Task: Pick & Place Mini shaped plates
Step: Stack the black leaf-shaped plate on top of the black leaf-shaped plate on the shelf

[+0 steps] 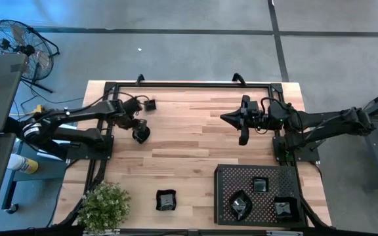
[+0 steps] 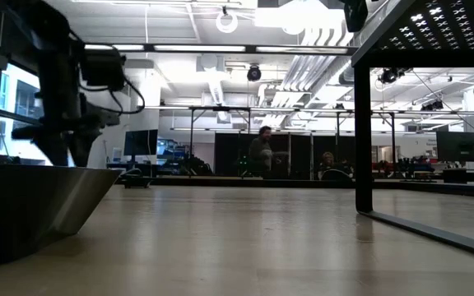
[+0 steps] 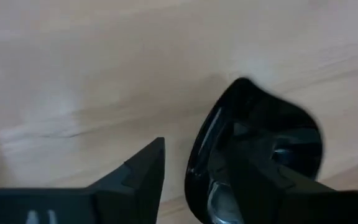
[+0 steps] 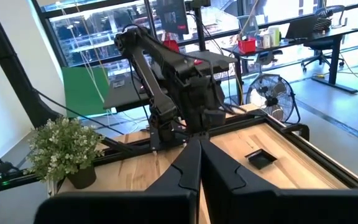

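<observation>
Left gripper (image 1: 140,133) open around round black plate (image 3: 260,149) on table (image 1: 189,131); right gripper (image 1: 243,139) closed, empty, raised.

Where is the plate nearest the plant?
In the high view, that plate lies alone on the bare table near the front edge, between the plant and the tray, touching neither.

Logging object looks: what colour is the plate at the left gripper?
Glossy black plate, seen best in the left wrist view, beside the left gripper.
</observation>
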Controlling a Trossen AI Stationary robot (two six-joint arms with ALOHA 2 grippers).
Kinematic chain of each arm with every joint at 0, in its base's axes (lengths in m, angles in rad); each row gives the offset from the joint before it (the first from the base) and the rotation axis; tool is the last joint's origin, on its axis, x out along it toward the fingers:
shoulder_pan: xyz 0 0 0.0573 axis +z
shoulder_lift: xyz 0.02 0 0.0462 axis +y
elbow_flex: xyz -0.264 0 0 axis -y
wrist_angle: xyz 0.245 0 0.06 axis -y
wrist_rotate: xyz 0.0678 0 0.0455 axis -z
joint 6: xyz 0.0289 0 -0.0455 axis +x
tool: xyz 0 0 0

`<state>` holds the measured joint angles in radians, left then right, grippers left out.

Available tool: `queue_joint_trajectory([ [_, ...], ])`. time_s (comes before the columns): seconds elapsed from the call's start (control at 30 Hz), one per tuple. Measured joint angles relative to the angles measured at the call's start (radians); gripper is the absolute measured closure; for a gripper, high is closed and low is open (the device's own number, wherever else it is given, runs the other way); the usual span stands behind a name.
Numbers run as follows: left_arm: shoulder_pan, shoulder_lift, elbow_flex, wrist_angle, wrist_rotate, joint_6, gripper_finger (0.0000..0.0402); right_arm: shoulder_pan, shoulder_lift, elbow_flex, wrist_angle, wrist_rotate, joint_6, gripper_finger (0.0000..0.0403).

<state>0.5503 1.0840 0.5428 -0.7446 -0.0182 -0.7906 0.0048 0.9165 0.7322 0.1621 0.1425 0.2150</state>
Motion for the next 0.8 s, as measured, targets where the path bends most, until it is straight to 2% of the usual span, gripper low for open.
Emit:
queue_joint_trajectory([
  [0.1, 0.0, 0.0, -0.062, 0.069, 0.05, -0.001, 0.0239, 0.0, 0.0, 0.0, 0.0, 0.0, 0.0, 0.0403],
  [0.2, 0.0, 0.0, -0.099, 0.113, 0.088, -0.009, 0.0261, 0.0, 0.0, 0.0, 0.0, 0.0, 0.001, 0.0403],
  [0.47, 0.0, -0.022, -0.102, 0.171, 0.146, -0.025, 0.039, 0.0, 0.0, 0.001, 0.0, 0.0, 0.011, 0.0403],
  [0.7, -0.008, -0.05, 0.038, 0.166, 0.136, -0.03, 0.0398, 0.0, 0.0, 0.001, -0.015, 0.04, 0.069, 0.0402],
  [0.8, -0.06, -0.051, 0.148, 0.168, 0.067, -0.045, 0.0398, 0.0, 0.002, 0.016, -0.098, 0.07, 0.159, 0.0402],
])
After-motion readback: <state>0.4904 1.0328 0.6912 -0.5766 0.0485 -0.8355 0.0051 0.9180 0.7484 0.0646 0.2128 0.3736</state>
